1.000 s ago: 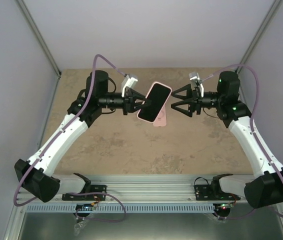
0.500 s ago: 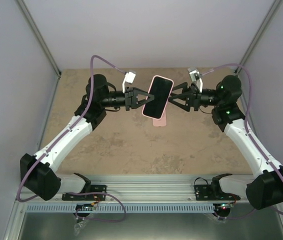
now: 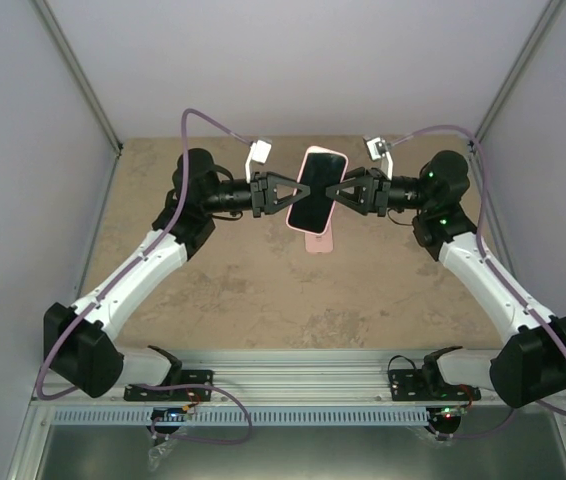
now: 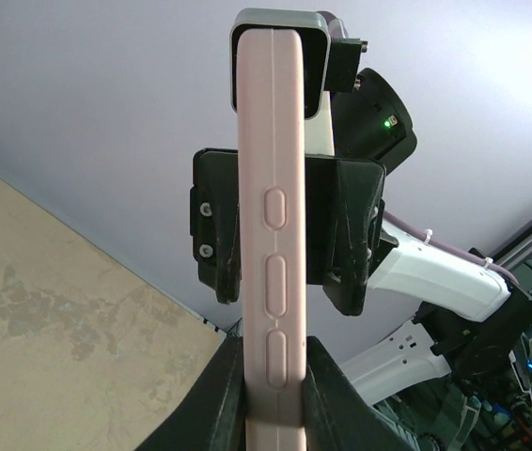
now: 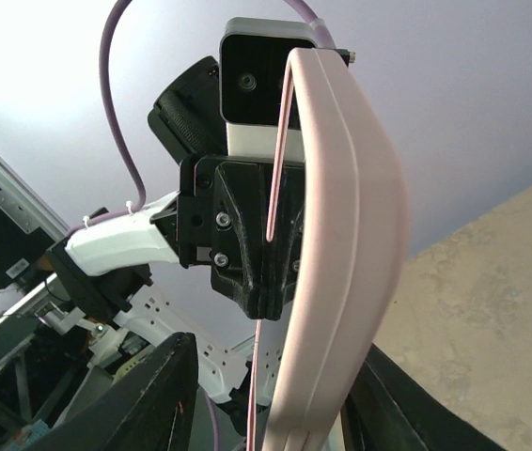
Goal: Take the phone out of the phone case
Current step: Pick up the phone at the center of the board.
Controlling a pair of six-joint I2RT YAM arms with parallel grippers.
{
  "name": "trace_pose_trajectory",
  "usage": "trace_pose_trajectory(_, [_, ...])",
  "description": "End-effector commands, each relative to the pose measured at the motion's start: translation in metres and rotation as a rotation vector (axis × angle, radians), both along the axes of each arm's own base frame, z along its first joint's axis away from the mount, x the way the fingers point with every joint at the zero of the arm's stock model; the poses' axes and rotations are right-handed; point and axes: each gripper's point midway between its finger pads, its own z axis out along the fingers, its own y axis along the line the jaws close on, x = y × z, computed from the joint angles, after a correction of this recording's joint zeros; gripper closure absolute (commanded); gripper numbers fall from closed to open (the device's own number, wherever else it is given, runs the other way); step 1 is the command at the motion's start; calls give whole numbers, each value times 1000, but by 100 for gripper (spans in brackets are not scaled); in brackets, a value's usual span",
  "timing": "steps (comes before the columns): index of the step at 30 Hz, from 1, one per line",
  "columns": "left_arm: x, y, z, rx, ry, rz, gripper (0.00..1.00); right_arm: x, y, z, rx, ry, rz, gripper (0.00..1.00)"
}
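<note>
The phone, dark screen up in its pink case, hangs in the air over the back middle of the table. My left gripper is shut on its left long edge; in the left wrist view the jaws clamp the pink case's side with its buttons. My right gripper is open, one finger on each side of the phone's right edge. In the right wrist view the pink case stands between the spread fingers, close to the right finger.
A small pink patch lies on the tan table right under the phone; I cannot tell what it is. Grey walls close in the back and both sides. A metal rail runs along the near edge.
My right gripper has moved left, up to the phone, and its open fingers now bracket the right edge. My left gripper has carried the phone slightly up and right, turning it more upright.
</note>
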Motion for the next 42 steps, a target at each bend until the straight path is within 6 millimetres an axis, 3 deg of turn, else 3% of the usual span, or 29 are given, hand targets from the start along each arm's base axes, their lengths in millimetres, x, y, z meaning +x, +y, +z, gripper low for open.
trace_pose_trajectory(1, [3,1,16,-31,-69,24,100,6,5,-3,11,32,-8,60])
trace_pose_trajectory(4, [4,1,15,-26,-68,28,100,9,8,-4,13,39,-6,66])
trace_pose_trajectory(12, [1,2,8,8,-80,27,100,14,9,-6,13,57,-10,98])
trace_pose_trajectory(19, [-10,19,-3,117,-157,2,42,10,1,-2,13,20,-10,100])
trace_pose_trajectory(22, [-22,26,-12,170,-208,-37,31,6,-1,0,10,-3,3,100])
trace_pose_trajectory(28, [-45,32,-39,227,-250,-122,33,0,-2,-4,-18,-37,63,99])
trace_pose_trajectory(35, [-49,35,-60,252,-279,-125,38,-9,-4,-4,-29,-100,73,99])
trace_pose_trajectory(42, [-50,36,-65,242,-280,-116,43,-11,-5,-1,-14,-83,65,99])
